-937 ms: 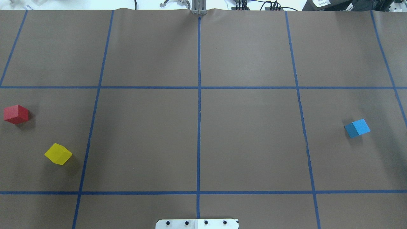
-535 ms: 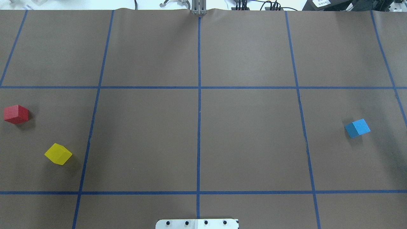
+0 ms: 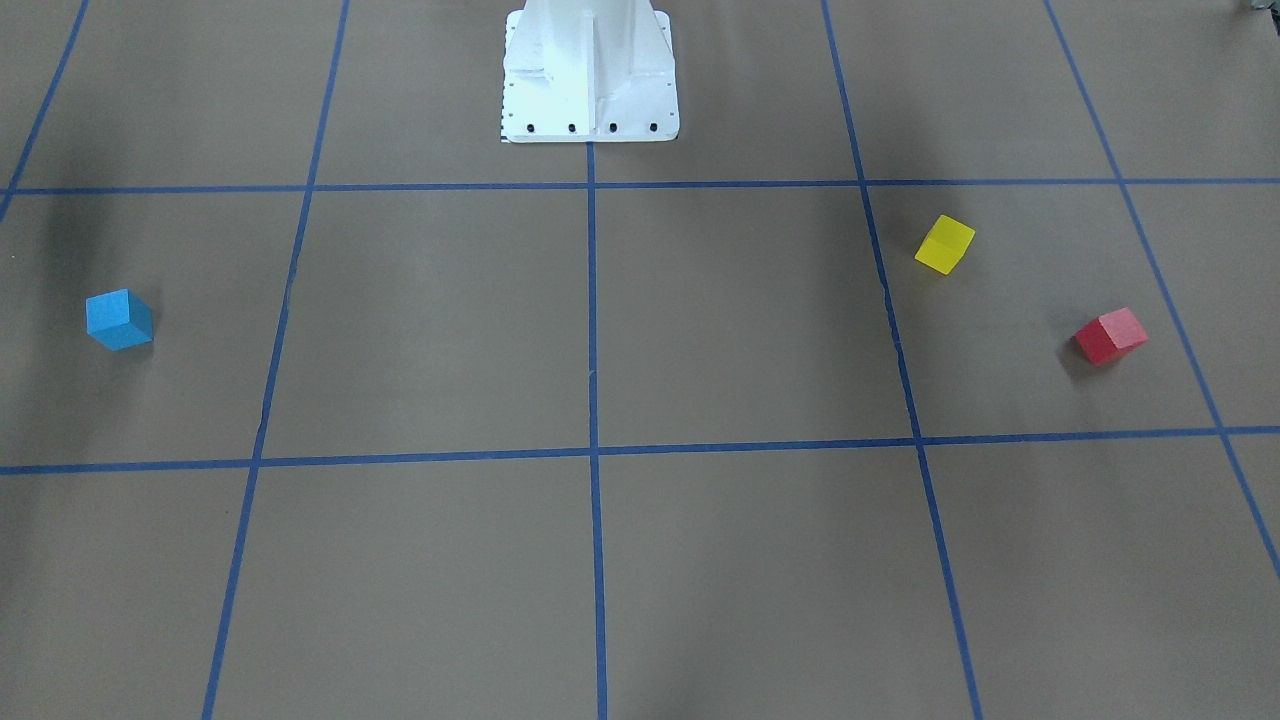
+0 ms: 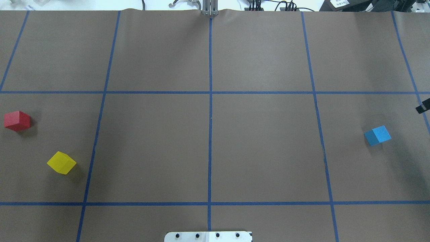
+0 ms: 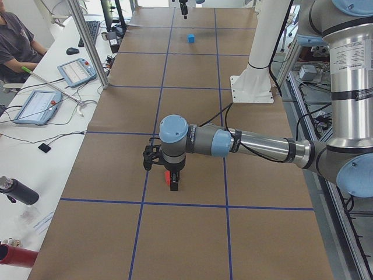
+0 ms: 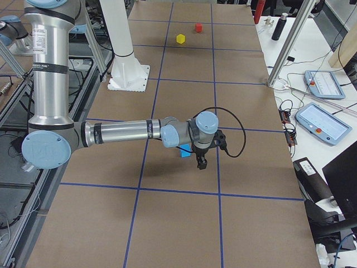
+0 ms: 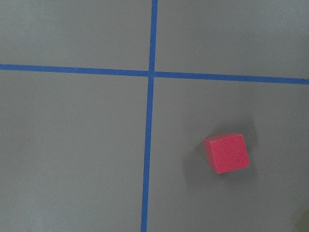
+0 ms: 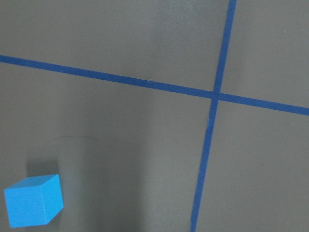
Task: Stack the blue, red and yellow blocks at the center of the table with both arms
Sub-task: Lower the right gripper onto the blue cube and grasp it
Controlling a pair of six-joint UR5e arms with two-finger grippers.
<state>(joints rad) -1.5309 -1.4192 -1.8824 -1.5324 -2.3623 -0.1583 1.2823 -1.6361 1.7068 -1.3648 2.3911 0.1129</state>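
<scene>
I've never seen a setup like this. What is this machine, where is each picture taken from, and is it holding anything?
These are two robot arms, the left arm and the right arm, by a white pedestal at a brown table marked with blue tape. Two pictures look down on the table, one from behind the robot, one facing it; two look along it from its ends; two come from cameras on the wrists. Three cubes lie apart on the table: a red block, a yellow block and a blue block. The left gripper hangs near the red one, the right gripper near the blue. Nothing is held.
</scene>
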